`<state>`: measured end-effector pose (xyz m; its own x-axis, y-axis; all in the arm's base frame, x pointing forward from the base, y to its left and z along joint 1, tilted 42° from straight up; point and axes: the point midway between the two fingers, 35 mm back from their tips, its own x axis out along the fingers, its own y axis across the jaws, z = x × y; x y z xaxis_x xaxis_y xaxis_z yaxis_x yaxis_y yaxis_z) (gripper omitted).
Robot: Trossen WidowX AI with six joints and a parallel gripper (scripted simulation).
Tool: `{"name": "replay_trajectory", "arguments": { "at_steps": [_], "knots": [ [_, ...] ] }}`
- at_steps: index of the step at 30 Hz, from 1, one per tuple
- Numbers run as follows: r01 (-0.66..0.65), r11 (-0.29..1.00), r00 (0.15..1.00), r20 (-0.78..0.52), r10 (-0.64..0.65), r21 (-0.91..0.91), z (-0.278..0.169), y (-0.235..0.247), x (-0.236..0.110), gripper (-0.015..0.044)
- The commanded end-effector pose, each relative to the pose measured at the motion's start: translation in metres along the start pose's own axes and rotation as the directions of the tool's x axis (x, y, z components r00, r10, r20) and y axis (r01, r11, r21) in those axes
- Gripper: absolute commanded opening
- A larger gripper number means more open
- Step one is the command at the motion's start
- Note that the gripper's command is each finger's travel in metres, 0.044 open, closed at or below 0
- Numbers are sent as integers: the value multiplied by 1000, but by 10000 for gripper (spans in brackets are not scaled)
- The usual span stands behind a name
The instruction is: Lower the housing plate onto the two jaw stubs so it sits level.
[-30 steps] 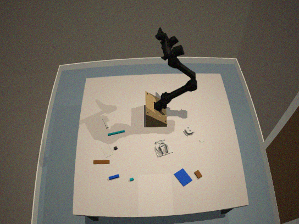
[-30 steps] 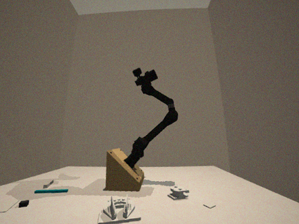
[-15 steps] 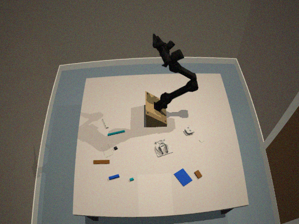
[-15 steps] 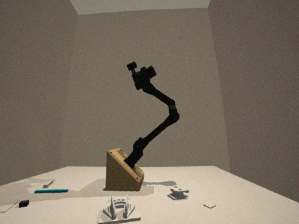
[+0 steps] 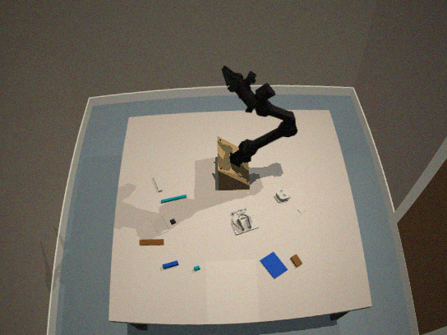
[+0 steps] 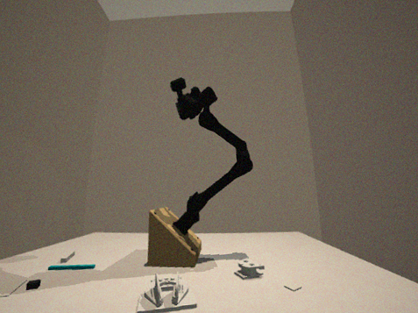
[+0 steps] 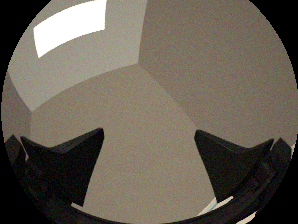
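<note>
My gripper (image 7: 150,135) (image 5: 228,78) is open with nothing between its fingers, raised high behind the wooden mount and far from the parts. A pale base plate (image 5: 246,230) (image 6: 167,309) lies on the table in front of the mount. Two upright pointed jaws stand on it, a gap between them, with a curved piece behind them. A small grey part (image 5: 282,195) (image 6: 250,268) with a flat foot and rounded top sits apart, to the right; I take it for the housing plate, but cannot be sure. The pins and stubs are too small to tell.
The wooden mount (image 5: 232,181) (image 6: 169,250) carries the arm. At left are a teal bar (image 5: 173,199) (image 6: 72,267), a black block (image 5: 172,222) (image 6: 33,284) and a brown bar (image 5: 151,242). A blue sheet (image 5: 274,265) and brown block (image 5: 296,260) lie front right.
</note>
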<state>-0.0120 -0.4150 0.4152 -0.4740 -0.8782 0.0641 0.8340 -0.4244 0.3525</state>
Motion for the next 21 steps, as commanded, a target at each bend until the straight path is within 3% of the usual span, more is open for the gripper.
{"name": "replay_trajectory", "arguments": {
  "at_steps": [1,21],
  "knots": [
    [-69,997,996,-52,70,19,-12,17,-12,440],
    [-395,914,862,-305,405,97,-70,92,-98,440]
  ]
}}
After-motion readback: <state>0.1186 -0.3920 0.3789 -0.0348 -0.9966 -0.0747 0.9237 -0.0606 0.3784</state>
